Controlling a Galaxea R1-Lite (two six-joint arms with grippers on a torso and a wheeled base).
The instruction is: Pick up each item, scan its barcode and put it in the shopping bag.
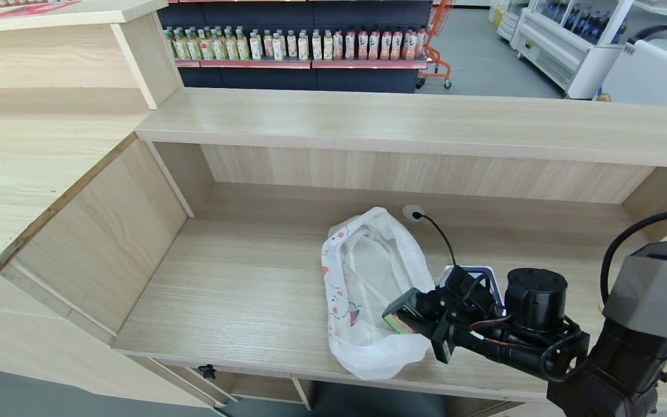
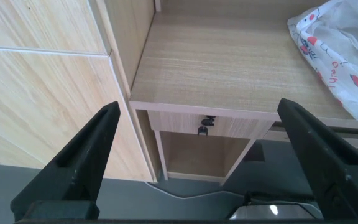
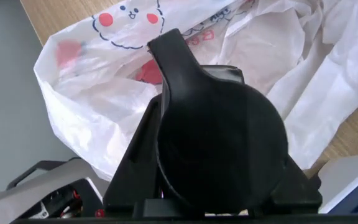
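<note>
bench: pale wood bench (image 1: 241, 289); drink shelves (image 1: 299, 45) behind.
bag: shopping bag (image 1: 362, 289) lies open at the bench's front edge.
right gripper (image 1: 417, 317): clamped on a dark item (image 1: 401, 314) over the bag.
left gripper (image 2: 199, 109): spread wide, empty, above the bench's front edge.

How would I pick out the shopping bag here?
Look at the lower shelf of the pale wooden counter. Near its middle lies the shopping bag, beside a black cable. It is the only soft, crumpled white plastic thing there, printed with red spots and cartoon faces.
</note>
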